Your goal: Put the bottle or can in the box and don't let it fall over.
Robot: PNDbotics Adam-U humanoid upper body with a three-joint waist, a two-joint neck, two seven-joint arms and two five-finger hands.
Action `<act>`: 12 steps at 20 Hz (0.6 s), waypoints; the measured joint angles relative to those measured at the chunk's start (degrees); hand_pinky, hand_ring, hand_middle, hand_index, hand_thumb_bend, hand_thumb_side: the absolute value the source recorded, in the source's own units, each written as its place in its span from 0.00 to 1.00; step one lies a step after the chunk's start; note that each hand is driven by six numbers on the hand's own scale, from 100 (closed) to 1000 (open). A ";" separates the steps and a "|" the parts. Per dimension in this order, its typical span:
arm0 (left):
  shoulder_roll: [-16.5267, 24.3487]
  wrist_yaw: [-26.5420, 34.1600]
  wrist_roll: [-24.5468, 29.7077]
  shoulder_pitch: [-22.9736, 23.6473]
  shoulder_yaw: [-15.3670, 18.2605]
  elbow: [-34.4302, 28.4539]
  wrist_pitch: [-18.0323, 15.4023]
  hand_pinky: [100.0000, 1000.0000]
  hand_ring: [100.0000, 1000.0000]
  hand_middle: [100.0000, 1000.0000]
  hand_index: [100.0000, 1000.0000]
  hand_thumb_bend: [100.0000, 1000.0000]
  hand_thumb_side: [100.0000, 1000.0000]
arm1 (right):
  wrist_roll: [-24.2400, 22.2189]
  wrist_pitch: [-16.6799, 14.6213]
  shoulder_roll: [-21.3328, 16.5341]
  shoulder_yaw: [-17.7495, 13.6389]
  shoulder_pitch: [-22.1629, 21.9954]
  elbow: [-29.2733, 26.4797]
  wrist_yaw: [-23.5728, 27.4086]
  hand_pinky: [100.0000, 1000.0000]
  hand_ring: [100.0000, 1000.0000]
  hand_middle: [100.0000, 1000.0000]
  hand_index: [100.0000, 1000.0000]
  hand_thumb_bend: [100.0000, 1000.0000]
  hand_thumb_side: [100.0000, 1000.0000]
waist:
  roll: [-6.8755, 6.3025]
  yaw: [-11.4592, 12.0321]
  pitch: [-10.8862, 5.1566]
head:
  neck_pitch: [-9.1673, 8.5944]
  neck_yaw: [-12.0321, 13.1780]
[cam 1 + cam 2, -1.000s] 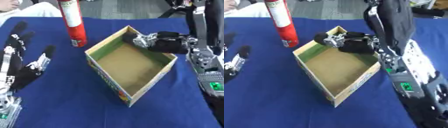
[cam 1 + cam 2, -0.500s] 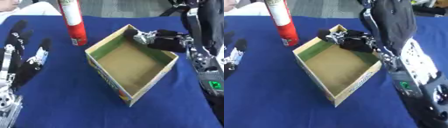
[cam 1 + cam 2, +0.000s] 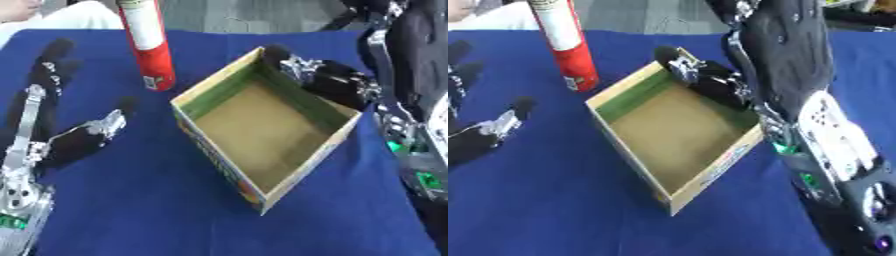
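Red can (image 3: 149,47) upright near the cloth's (image 3: 131,200) far edge; my right hand (image 3: 325,80) grips the box's (image 3: 262,135) far wall, likely steadying it; left hand (image 3: 66,135) rests open.

Illumination is even and moderately bright, diffuse, apparently from overhead. The blue table cloth (image 3: 175,200) shows no hard shadows. Inside the box (image 3: 262,130) the wall toward the table's far left corner is shaded; the floor is darker toward its right side. A pale sheen runs down the red can (image 3: 150,45). Both views are soft throughout, with smeared edges on the right hand (image 3: 328,80) and left hand (image 3: 61,140). Black surfaces lose detail.
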State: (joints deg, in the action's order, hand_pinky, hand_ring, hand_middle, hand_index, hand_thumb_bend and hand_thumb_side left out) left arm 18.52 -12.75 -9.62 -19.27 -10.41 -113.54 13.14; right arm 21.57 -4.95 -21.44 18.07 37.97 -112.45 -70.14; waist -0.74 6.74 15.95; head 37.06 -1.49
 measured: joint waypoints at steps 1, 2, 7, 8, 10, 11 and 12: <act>-0.01 -0.29 0.12 -0.11 0.00 0.00 0.01 1.00 0.92 1.00 0.95 0.64 0.21 | 0.05 0.31 0.02 0.00 -0.05 0.00 -0.31 0.68 0.51 0.49 0.64 0.70 0.04 | -0.05 0.00 0.02 | -0.01 0.06; -0.01 -0.49 0.22 -0.27 0.00 0.00 0.03 1.00 0.92 1.00 0.95 0.64 0.21 | 0.11 0.60 0.05 0.01 -0.07 0.00 -0.64 0.68 0.51 0.49 0.64 0.70 0.04 | -0.11 0.00 0.06 | -0.02 0.12; -0.07 -0.69 0.25 -1.06 0.00 0.00 0.30 1.00 0.92 1.00 0.94 0.62 0.23 | 0.39 1.40 0.20 0.02 -0.17 0.00 -2.08 0.67 0.53 0.53 0.67 0.71 0.05 | -0.16 -0.06 0.33 | -0.47 0.25; -0.19 -0.68 0.20 -1.19 0.00 0.00 0.40 1.00 0.92 1.00 0.94 0.62 0.21 | 0.43 1.44 0.20 0.02 -0.17 0.00 -2.52 0.67 0.54 0.55 0.67 0.69 0.03 | -0.16 -0.08 0.35 | -0.49 0.29; -0.44 -0.67 0.06 -1.46 0.00 0.00 0.66 1.00 0.92 1.00 0.94 0.60 0.22 | 0.38 1.44 0.20 0.19 -0.17 0.00 -3.87 0.67 0.53 0.58 0.67 0.67 0.01 | -0.16 -0.11 0.50 | -0.53 0.32; -0.47 -0.66 -0.01 -1.48 -0.01 0.00 0.78 1.00 0.92 1.00 0.94 0.57 0.25 | 0.19 1.39 0.20 0.33 -0.17 0.00 -4.75 0.65 0.49 0.61 0.60 0.61 0.00 | -0.16 -0.14 0.65 | -0.56 0.32; -0.48 -0.66 -0.07 -1.50 -0.01 0.00 0.91 1.00 0.92 1.00 0.94 0.57 0.26 | -0.15 1.38 0.20 0.39 -0.17 0.00 -5.58 0.64 0.47 0.61 0.59 0.59 0.00 | -0.16 -0.14 0.74 | -0.65 0.32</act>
State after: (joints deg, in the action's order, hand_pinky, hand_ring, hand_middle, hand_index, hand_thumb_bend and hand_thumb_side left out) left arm 18.04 -13.41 -9.69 -20.78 -10.42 -113.54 14.05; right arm 21.42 -3.57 -21.24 18.46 37.80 -112.45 -75.72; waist -0.91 6.60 16.69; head 36.41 -1.17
